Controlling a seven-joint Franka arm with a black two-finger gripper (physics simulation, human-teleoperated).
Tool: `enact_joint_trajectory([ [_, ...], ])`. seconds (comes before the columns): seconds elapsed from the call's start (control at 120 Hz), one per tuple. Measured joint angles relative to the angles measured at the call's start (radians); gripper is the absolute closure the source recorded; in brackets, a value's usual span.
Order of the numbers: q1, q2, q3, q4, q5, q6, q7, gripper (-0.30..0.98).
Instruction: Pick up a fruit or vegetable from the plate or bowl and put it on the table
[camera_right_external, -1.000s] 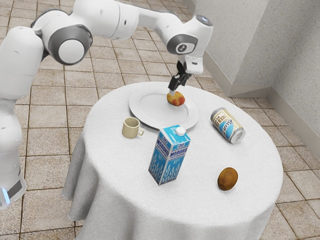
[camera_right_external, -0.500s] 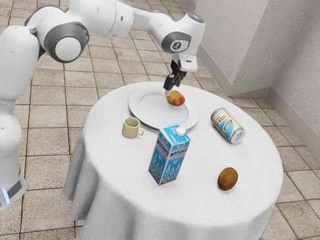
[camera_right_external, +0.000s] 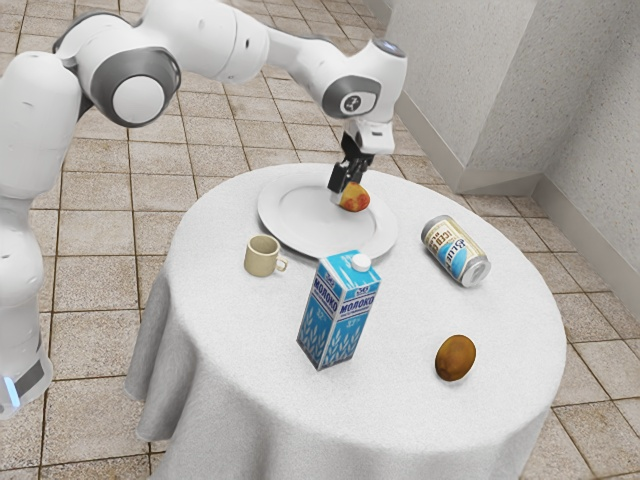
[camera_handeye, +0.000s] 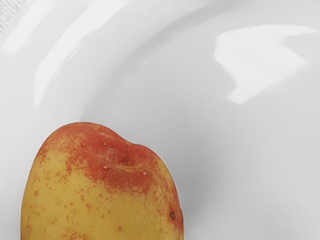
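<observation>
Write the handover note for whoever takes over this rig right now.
Gripper: low over the plate, right at the yellow-and-red produce; whether it has a hold, I can't tell.
Job's things: the yellow-and-red produce is within the plate's outline, near the rim farthest from the milk carton; the table has bare cloth between the can and the brown oval item.
Done: gripper brought to the produce.
Left: confirm or make the grip, lift, carry clear of the plate, set down on the cloth, let go.
</observation>
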Motion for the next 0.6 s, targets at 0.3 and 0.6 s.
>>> enact_joint_trajectory([
  [0.3,0.011,0.017,0.003,0.007,-0.003,0.022,-0.008,0.0],
  [0.6,0.005,0.04,0.003,0.005,-0.004,0.056,-0.014,0.03],
])
